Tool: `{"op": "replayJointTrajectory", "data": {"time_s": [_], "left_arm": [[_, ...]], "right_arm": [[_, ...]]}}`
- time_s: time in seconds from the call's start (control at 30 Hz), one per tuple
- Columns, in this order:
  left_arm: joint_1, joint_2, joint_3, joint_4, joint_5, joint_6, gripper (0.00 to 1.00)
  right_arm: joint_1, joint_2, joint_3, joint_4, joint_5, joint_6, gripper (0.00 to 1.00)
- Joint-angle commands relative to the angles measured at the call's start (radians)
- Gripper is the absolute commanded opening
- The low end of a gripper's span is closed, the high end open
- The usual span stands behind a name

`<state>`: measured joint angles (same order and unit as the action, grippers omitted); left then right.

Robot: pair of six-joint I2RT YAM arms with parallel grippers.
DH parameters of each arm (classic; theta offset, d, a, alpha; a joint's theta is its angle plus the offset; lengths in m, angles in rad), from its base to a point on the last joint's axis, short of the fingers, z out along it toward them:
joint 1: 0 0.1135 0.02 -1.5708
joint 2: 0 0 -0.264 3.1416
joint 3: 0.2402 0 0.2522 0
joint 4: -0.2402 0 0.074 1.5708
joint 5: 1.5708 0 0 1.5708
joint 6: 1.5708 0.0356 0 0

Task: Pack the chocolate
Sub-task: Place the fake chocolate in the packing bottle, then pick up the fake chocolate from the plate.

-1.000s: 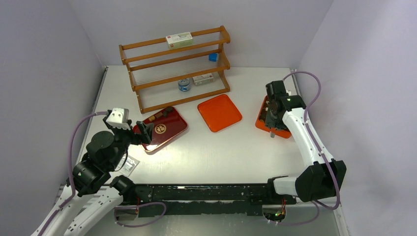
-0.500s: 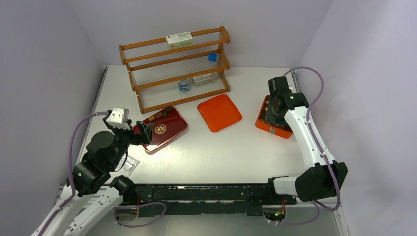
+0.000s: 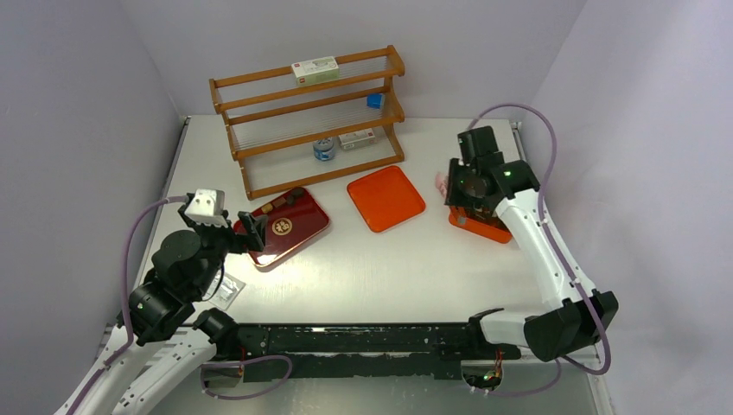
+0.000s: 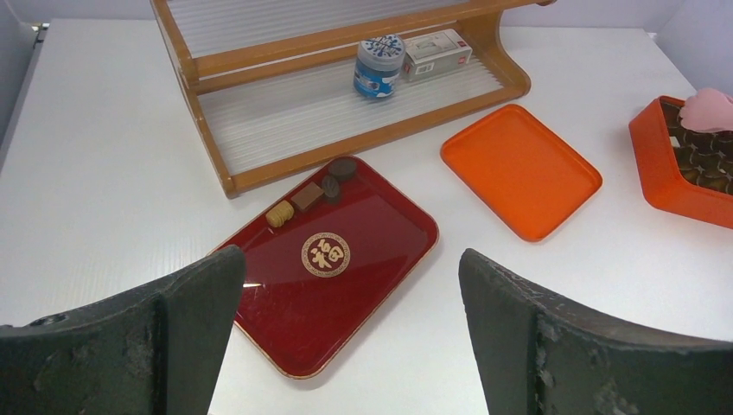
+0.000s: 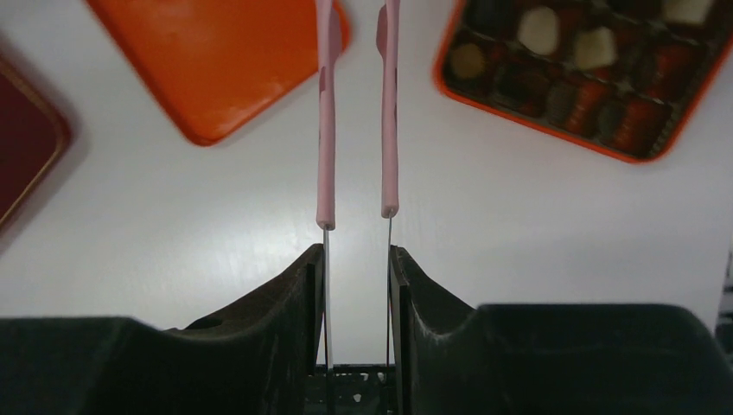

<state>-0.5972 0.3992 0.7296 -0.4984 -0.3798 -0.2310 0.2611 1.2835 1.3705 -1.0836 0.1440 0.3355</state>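
Note:
Several chocolates [image 4: 311,194] lie at the far corner of the dark red tray [image 4: 346,285], also seen from above [image 3: 278,204]. More chocolates [image 5: 540,30] sit in the orange box [image 5: 553,130], which stands at the right [image 3: 478,226]. My right gripper [image 5: 356,277] is shut on the pink tongs [image 5: 325,130] and hovers at the box's left edge [image 3: 465,183]. The tong tips are out of the right wrist view. My left gripper [image 4: 350,346] is open and empty, just short of the red tray [image 3: 251,232].
An orange lid [image 3: 385,197] lies between the tray and the box. A wooden rack [image 3: 307,121] with small boxes and a jar stands at the back. A small clear packet [image 3: 226,290] lies by the left arm.
My right gripper has risen from over the orange box and swung left toward the orange lid, carrying the tongs. The left arm has not moved.

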Motion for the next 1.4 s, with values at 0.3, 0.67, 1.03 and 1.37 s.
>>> {"op": "replayJointTrajectory", "data": {"time_s": [0.3, 0.67, 1.03, 1.37], "left_arm": [[0.005, -0.067, 0.002, 0.019, -0.11, -0.005, 0.98], [0.009, -0.202, -0.02, 0.043, -0.181, -0.01, 0.98], [0.011, -0.216, -0.019, 0.042, -0.187, -0.01, 0.98], [0.013, -0.214, -0.018, 0.042, -0.181, -0.008, 0.98]], "right_arm": [[0.412, 0.124, 0.07, 0.256, 0.003, 0.044, 0.35], [0.673, 0.476, 0.304, 0.344, 0.139, 0.061, 0.36], [0.797, 0.809, 0.588, 0.278, 0.252, 0.028, 0.37], [0.829, 0.933, 0.707, 0.233, 0.3, 0.006, 0.37]]}}
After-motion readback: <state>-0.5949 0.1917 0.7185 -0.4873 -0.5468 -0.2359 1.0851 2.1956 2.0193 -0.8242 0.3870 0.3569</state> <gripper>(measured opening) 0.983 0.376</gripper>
